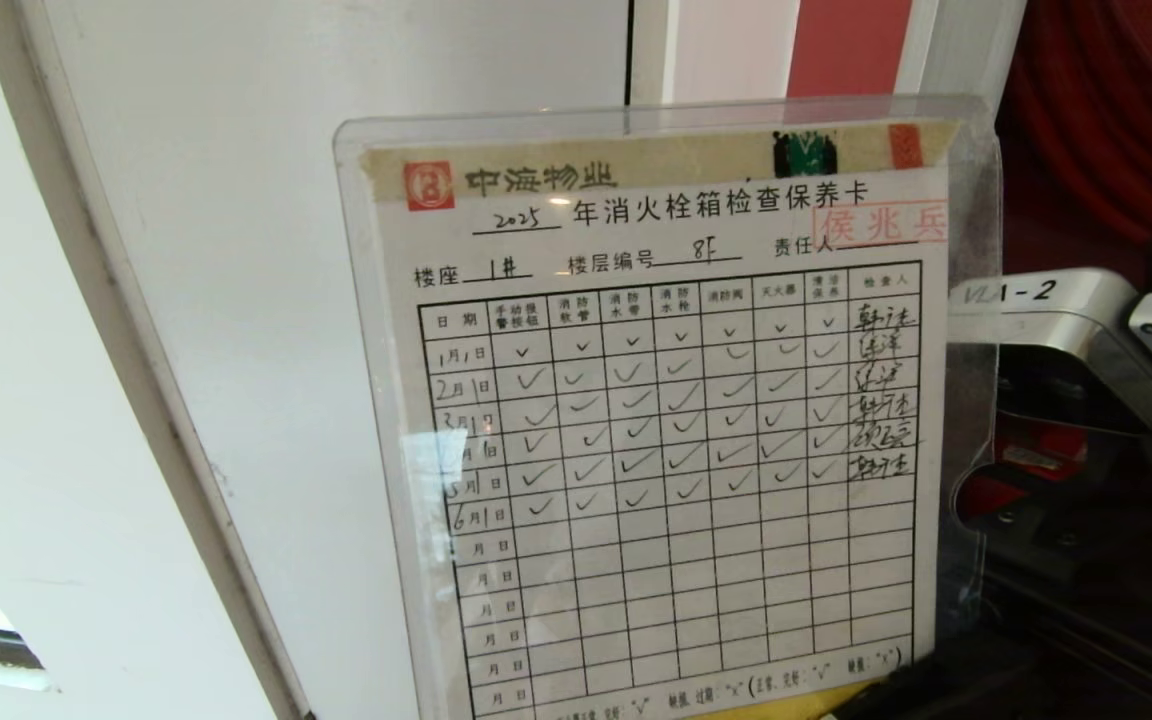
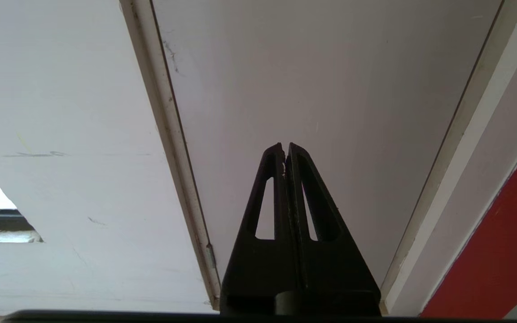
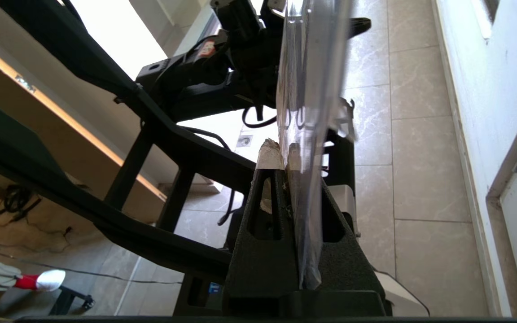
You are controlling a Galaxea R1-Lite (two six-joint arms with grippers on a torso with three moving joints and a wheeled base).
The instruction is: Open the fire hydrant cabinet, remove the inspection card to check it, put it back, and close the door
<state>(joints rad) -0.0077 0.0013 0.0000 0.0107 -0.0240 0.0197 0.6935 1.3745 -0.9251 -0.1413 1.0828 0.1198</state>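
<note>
With the card [image 1: 656, 420] out and held up before the head camera, pinched in your right gripper [image 3: 285, 157], you are mid-check; returning it and shutting the door remain.

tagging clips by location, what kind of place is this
Probably a corridor or landing in an apartment or office building, by a fire hose cabinet. The inspection card held up by the right gripper is a monthly fire-equipment checklist; red cabinet lining, a white door and a tiled floor surround it.

Inspection card [image 1: 661, 440] — "2025", "8F"; arm label [image 1: 1021, 293] — "VLA-2".
</note>
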